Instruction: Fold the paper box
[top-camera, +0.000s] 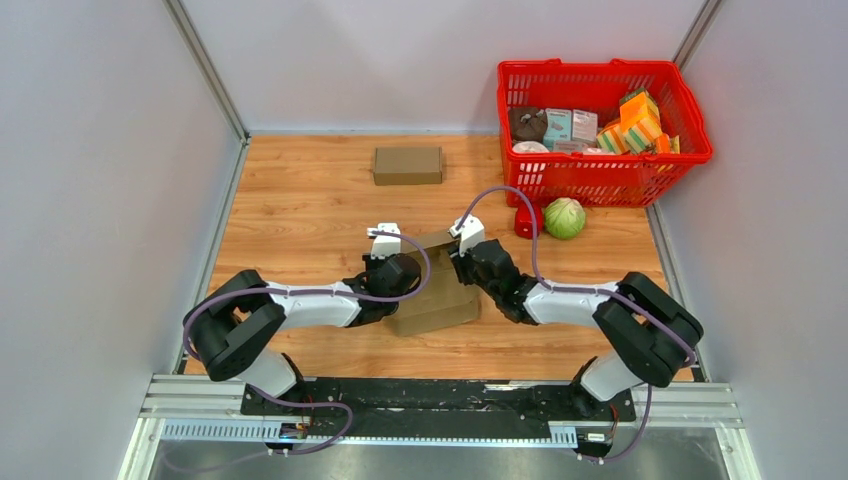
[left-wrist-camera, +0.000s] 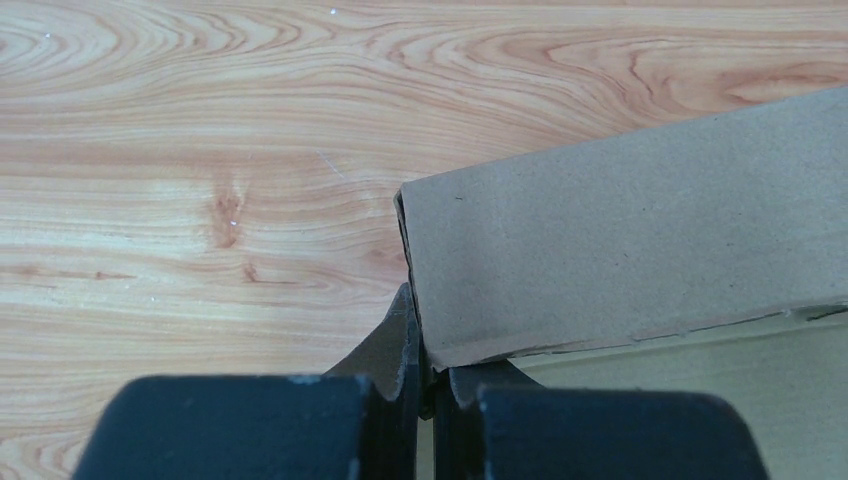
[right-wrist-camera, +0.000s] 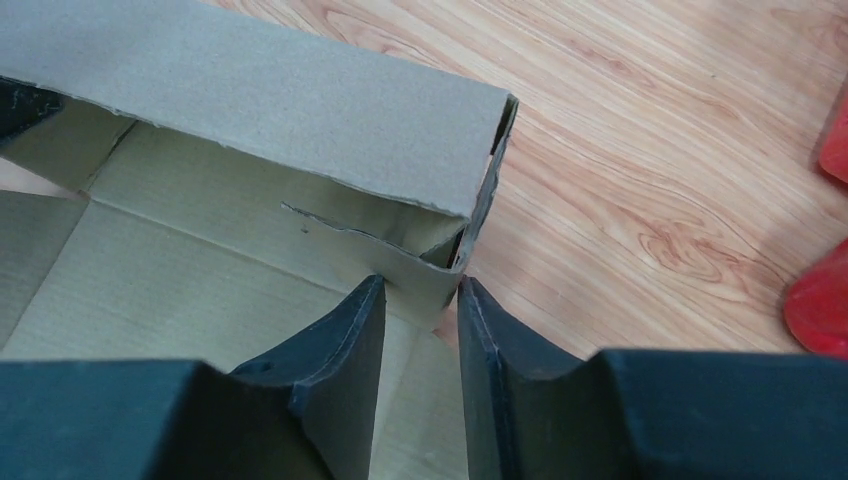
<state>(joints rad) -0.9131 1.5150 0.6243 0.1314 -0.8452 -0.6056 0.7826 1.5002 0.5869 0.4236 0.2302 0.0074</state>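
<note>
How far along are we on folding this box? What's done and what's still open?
Partly done. The far wall of the paper box stands folded up, doubled over at its top edge. In hand: the left gripper pinches one end wall, and the right gripper straddles the opposite end wall. Left: the interior is open, the base panel lies exposed, and the lid is not closed. A finished box sits farther back on the table.

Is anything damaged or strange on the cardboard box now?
No. The paper box has just the free edge of a folding flap showing inside, near the corner the right claw pinches. Nothing else stands out.
</note>
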